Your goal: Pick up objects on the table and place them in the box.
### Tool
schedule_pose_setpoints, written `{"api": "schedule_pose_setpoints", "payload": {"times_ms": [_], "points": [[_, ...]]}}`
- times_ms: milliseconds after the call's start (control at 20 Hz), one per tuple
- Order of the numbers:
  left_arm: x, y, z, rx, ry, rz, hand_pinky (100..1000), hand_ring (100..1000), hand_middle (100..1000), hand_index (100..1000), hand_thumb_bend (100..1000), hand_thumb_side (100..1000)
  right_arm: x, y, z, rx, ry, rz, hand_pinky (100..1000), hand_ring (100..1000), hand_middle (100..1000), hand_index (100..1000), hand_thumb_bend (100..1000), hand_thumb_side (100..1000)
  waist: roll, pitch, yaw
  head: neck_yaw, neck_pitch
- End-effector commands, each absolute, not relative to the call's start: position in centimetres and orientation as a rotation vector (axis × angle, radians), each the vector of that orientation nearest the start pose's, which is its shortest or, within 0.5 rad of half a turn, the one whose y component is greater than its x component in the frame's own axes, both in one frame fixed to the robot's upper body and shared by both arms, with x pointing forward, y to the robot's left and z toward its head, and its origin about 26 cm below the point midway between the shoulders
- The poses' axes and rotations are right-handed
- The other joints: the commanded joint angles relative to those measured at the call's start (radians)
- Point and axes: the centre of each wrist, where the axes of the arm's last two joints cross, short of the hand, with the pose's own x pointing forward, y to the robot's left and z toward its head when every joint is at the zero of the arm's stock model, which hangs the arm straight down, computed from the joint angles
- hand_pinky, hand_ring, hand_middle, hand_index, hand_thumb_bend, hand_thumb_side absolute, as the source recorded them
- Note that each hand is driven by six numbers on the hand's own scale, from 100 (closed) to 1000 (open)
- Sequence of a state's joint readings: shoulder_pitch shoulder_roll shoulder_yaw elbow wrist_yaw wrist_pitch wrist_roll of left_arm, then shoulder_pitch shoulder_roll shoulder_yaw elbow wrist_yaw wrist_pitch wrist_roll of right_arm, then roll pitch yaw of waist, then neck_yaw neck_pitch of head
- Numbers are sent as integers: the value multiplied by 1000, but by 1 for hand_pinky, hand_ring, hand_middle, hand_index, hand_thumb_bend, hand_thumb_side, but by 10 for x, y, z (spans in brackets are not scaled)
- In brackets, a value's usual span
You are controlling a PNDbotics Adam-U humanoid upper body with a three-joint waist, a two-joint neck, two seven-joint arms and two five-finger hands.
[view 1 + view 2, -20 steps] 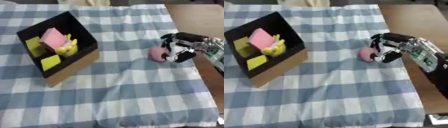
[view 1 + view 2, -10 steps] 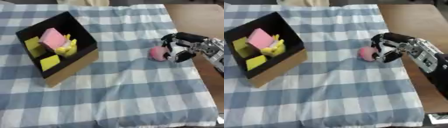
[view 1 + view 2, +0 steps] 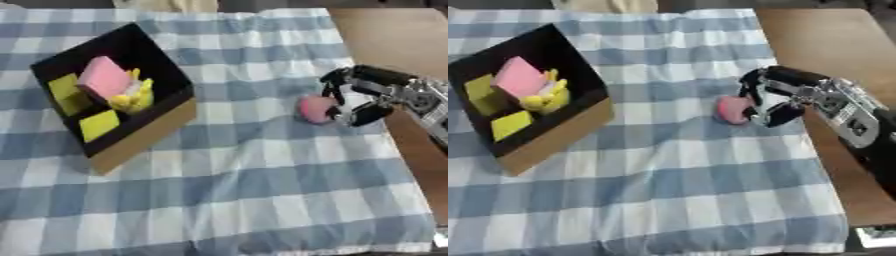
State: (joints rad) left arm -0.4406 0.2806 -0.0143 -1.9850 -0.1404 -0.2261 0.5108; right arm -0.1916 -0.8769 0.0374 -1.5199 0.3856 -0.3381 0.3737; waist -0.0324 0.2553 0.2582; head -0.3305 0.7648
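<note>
Fingers [image 3: 756, 90] of the black right hand [image 3: 776, 100] curl round a small pink rounded object [image 3: 732, 109] at the right side of the blue-white checked cloth [image 3: 675, 185] over the surface. Obj sits on the cloth, well apart from the black-lined cardboard box [image 3: 144, 137] w/ pink, yellow items.
</note>
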Motion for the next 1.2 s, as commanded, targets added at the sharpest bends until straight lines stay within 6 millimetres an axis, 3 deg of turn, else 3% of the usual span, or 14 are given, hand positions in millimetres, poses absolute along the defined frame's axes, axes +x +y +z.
{"api": "schedule_pose_setpoints", "payload": {"times_ms": [50, 350, 800, 1200], "points": [[309, 236, 241, -473, 3489, -228, 769, 942, 860, 803, 495, 571, 313, -433, 176, -706, -1477, 1455, 857, 909, 323, 607, 100, 100, 8, -21, -3, 2, 5], [309, 237, 240, -482, 3487, -220, 769, 940, 858, 803, 497, 569, 310, -428, 193, -714, -1545, 1448, 855, 902, 301, 596, 100, 100, 5, -28, -8, 4, 5], [309, 240, 239, -502, 3482, -208, 769, 937, 857, 803, 496, 568, 307, -405, 240, -717, -1726, 1508, 854, 892, 277, 589, 100, 100, -2, -30, -12, -3, 5], [309, 235, 242, -443, 3458, -171, 766, 913, 841, 803, 508, 552, 326, -373, 284, -606, -1877, 1554, 854, 891, 264, 587, 100, 100, -16, -42, 17, -33, 5]]}}
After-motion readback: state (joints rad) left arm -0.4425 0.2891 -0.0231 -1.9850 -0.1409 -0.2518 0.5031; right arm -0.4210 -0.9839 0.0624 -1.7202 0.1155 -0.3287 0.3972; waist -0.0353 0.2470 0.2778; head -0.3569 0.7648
